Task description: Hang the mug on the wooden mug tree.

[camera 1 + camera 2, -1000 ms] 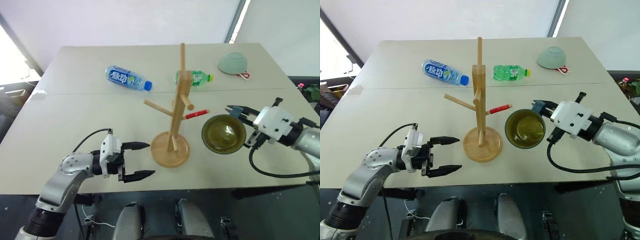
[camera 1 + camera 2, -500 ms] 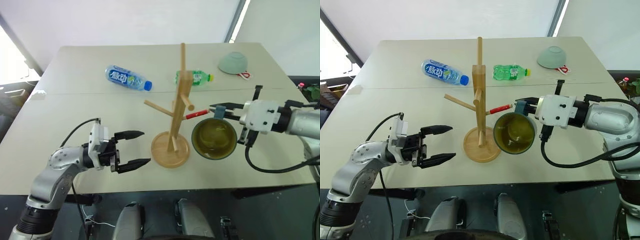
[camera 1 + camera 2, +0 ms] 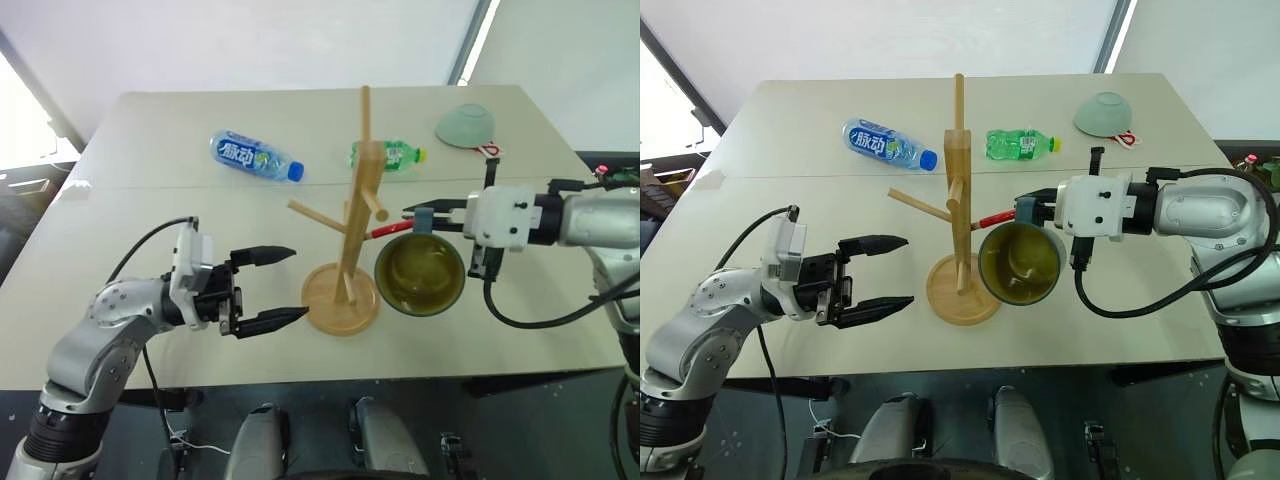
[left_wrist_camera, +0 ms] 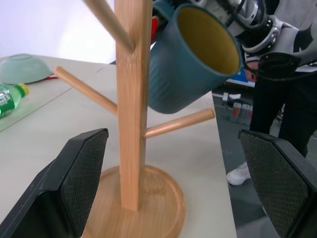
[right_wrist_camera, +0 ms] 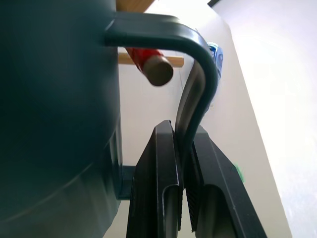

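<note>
Right gripper (image 5: 183, 163) is pinching the slate-blue mug (image 3: 420, 275) by its loop handle (image 5: 195, 84), holding it clear of the table, mouth tipped toward the camera, just beside the wooden mug tree (image 3: 345, 250) and by the red-tipped peg (image 3: 395, 229). Left gripper (image 3: 270, 288) hovers with fingers spread wide, empty, facing the tree's round base (image 3: 340, 300)

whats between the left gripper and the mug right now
The wooden mug tree stands between the open left gripper and the mug, which the right gripper holds by its handle. The head views show this, and the left wrist view too.
</note>
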### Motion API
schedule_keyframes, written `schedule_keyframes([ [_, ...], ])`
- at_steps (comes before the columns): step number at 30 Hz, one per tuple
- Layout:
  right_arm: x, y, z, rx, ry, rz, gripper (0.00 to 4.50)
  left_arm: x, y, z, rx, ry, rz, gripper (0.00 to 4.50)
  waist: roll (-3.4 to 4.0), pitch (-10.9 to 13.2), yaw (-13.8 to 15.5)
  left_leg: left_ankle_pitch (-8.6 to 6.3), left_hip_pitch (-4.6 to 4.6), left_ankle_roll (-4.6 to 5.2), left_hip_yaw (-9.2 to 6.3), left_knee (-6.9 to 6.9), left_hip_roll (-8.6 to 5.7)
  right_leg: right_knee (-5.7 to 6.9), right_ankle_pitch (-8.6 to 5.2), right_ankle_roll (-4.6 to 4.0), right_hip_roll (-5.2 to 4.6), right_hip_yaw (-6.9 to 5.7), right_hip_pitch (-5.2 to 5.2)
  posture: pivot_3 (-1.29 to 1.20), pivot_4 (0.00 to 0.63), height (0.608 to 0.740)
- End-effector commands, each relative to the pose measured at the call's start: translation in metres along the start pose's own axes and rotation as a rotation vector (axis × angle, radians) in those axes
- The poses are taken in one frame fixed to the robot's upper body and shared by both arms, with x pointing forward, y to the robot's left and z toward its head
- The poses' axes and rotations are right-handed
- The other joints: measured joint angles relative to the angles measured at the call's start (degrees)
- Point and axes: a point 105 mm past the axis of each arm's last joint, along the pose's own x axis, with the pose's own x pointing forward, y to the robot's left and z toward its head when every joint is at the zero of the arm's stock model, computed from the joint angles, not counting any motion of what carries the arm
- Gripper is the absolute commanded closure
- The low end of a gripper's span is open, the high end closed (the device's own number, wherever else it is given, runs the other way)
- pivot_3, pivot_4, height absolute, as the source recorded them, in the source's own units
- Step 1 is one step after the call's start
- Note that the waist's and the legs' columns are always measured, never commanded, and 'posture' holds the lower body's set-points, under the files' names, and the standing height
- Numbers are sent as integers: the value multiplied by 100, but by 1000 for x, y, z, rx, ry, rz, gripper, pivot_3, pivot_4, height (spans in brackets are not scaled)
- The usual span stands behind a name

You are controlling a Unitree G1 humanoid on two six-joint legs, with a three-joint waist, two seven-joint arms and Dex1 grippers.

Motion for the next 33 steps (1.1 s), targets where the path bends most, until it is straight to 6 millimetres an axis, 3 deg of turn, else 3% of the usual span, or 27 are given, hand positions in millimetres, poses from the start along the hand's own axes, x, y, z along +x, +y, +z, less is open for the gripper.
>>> schedule_keyframes([
  [1,0,-9,8,-46,-16,-11,4477,1,-2,14,52,-25,-7,0,0,0,-1,0,0,0,0,0,-1,0,0,0,1,0,0,0,150,740],
  [16,13,-8,10,-62,-33,77,4477,5,-2,15,60,-31,-1,0,0,0,-1,0,1,0,0,0,-1,1,0,0,2,0,0,0,150,740],
  [20,15,-13,12,-83,-40,58,3056,7,-2,15,61,-33,0,0,0,0,-1,0,1,0,0,0,-1,2,1,0,2,0,0,0,150,740],
  [24,8,-21,11,-115,-19,24,970,6,-1,14,60,-35,4,0,0,0,-1,0,2,0,0,0,-1,2,1,0,2,-1,0,0,150,740],
  [28,-4,-32,14,-103,-13,-41,970,6,1,12,61,-36,14,0,0,0,4,0,1,-1,1,1,-2,2,1,0,1,0,1,0,150,740],
  [33,-31,-38,9,50,-2,-148,970,2,12,7,58,-28,99,0,0,0,19,0,1,-1,-2,1,-1,1,1,0,0,-1,4,0,150,740],
])
